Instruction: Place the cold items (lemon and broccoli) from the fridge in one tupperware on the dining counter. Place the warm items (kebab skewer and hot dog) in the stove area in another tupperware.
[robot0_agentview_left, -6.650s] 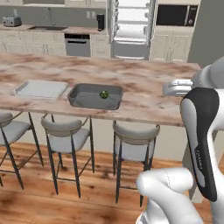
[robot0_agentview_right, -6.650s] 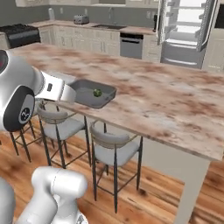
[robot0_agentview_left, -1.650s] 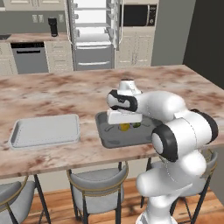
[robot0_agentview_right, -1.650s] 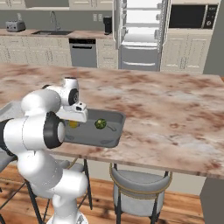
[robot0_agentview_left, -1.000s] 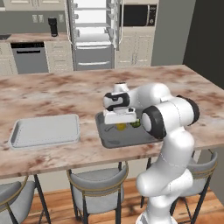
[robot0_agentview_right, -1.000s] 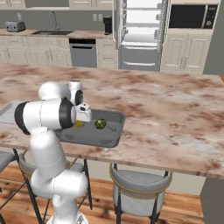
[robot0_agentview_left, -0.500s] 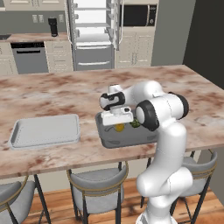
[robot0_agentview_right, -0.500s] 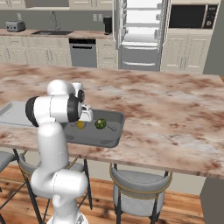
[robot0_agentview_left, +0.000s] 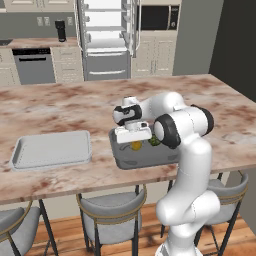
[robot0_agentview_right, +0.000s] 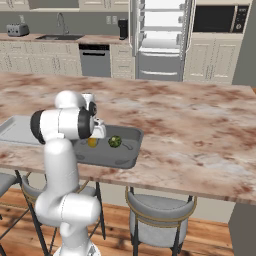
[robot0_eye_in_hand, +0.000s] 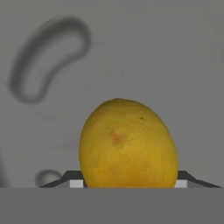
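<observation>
End effector (robot0_agentview_left: 133, 139) low in the dark tupperware (robot0_agentview_left: 131, 161) grips the lemon (robot0_eye_in_hand: 128, 144) beside the broccoli (robot0_agentview_right: 115, 141); release comes next.

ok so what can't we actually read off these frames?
- Tool grip: in both base views the hand blocks the fingers; in the hand view the lemon covers the tips, so contact can't be confirmed.
- Lemon resting on the dark tub or just above it: not clear.
- Broccoli: half hidden by the arm in the left base view.
- Fridge shelves: too small.
- Stove area: out of frame.
</observation>
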